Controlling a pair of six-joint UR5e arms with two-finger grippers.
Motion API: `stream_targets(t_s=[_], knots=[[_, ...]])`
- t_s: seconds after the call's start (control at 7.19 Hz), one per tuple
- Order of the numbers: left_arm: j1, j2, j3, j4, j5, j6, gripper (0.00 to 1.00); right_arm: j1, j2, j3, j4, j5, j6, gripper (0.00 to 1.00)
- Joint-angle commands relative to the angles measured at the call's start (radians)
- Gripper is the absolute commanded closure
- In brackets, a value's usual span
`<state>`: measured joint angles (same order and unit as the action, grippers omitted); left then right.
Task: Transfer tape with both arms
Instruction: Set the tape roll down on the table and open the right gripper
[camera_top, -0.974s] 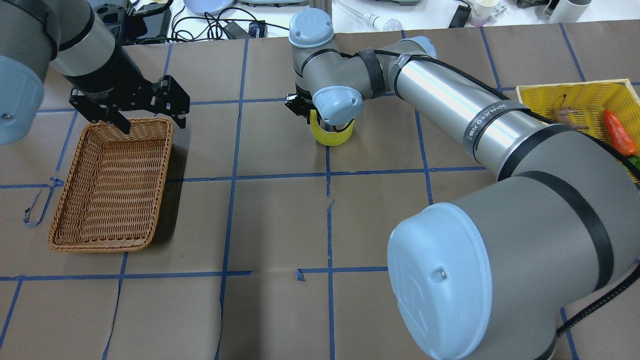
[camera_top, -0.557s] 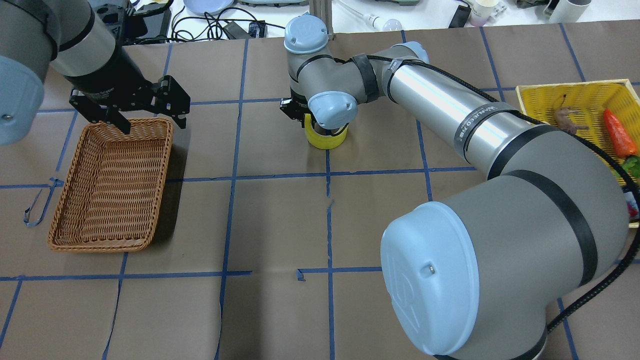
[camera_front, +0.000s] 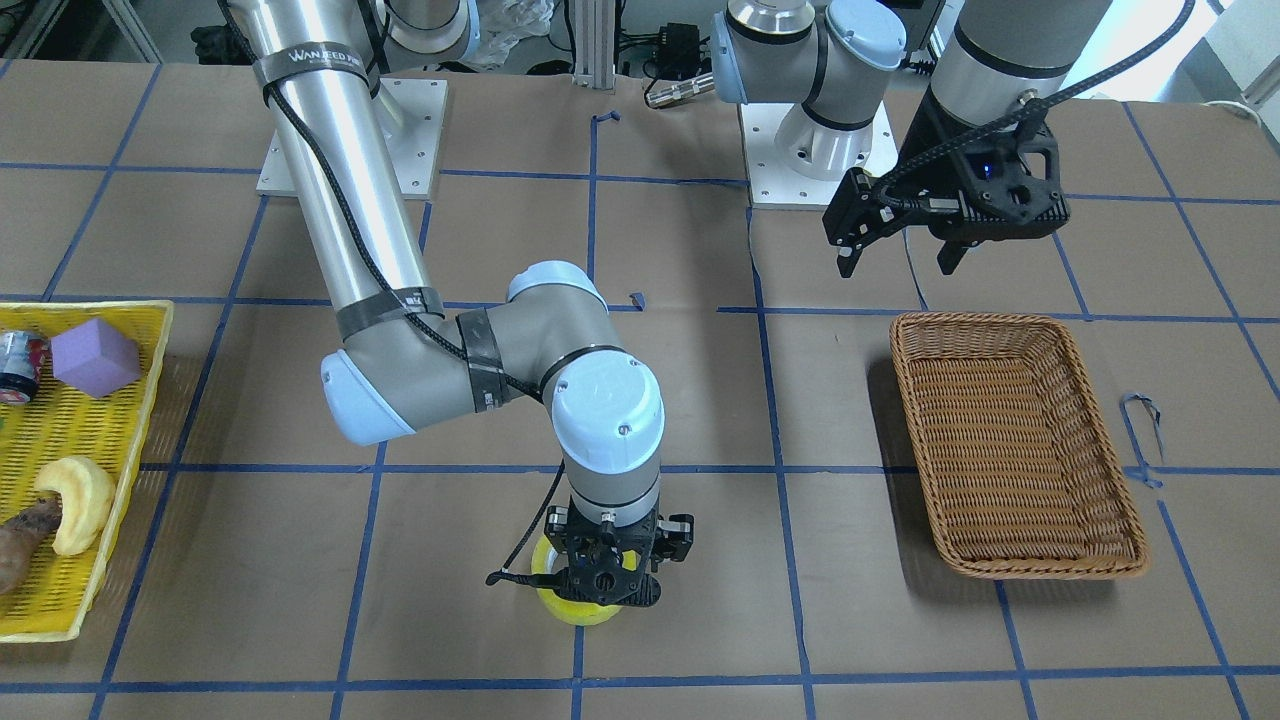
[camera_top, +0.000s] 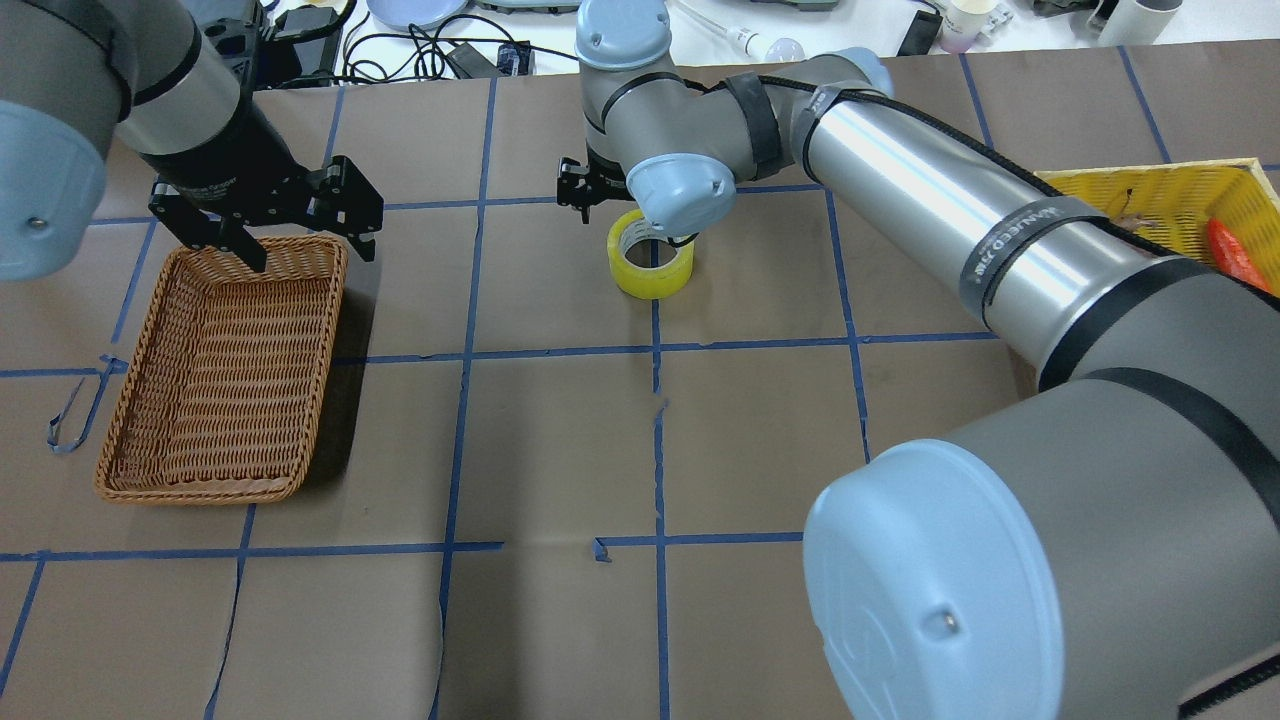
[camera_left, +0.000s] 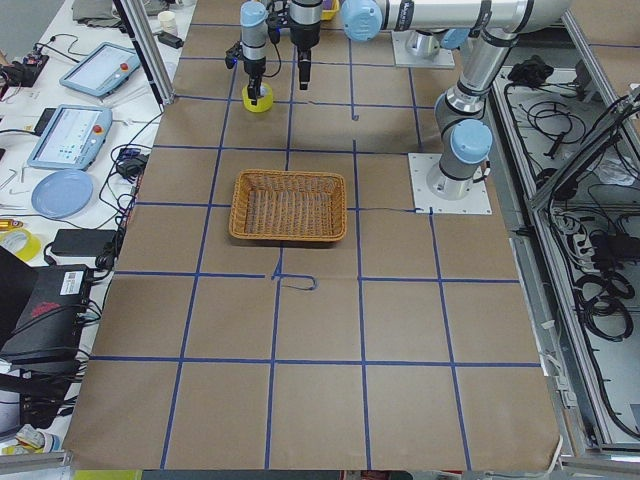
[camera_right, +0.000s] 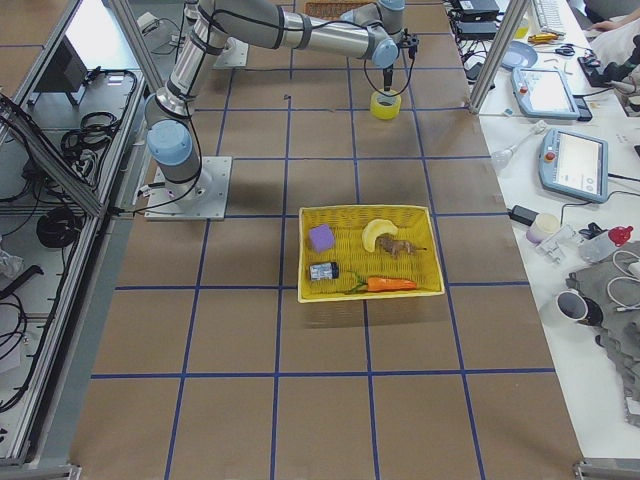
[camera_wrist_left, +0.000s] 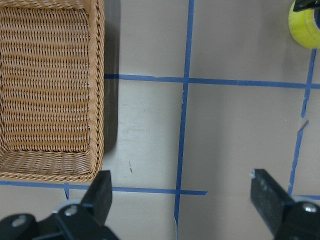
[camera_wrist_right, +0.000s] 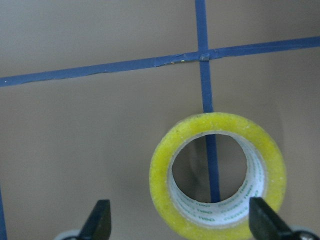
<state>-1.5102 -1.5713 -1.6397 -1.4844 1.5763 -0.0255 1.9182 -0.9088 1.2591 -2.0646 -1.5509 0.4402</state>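
Observation:
The yellow tape roll (camera_top: 652, 272) lies flat on the brown table on a blue line, free of any gripper. It also shows in the front view (camera_front: 588, 612), the right wrist view (camera_wrist_right: 161, 175) and at the top right corner of the left wrist view (camera_wrist_left: 304, 25). My right gripper (camera_front: 605, 582) hangs open just above the roll, its fingers (camera_wrist_right: 98, 221) wide apart, and it touches nothing. In the overhead view its wrist hides a small part of it. My left gripper (camera_top: 303, 238) is open and empty above the table beside the wicker basket (camera_top: 335, 300).
The wicker basket (camera_front: 1010, 318) sits on my left side, its rim in the left wrist view (camera_wrist_left: 97, 100). A yellow tray (camera_front: 148, 400) on my right side holds a banana, a purple block and other items. Cables and clutter lie beyond the table's far edge.
My right gripper set the tape down flat, opened and lifted off it, moving slightly towards the far side. The left arm has barely moved.

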Motion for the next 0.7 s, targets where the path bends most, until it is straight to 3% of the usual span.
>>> stream_targets(t_s=[0.0, 0.42, 0.56], knots=[[0.001, -0.175, 0.001, 0.146, -0.01, -0.082, 0.0, -0.091, -0.123, 0.069, 0.104, -0.001, -0.131, 0.0], [-0.121, -0.466, 0.036, 0.46, -0.016, -0.363, 0.0, -0.249, -0.377, 0.196, 0.38, -0.003, -0.266, 0.0], [-0.177, -0.537, 0.116, 0.466, -0.016, -0.448, 0.0, -0.255, -0.462, 0.215, 0.444, -0.003, -0.293, 0.0]])
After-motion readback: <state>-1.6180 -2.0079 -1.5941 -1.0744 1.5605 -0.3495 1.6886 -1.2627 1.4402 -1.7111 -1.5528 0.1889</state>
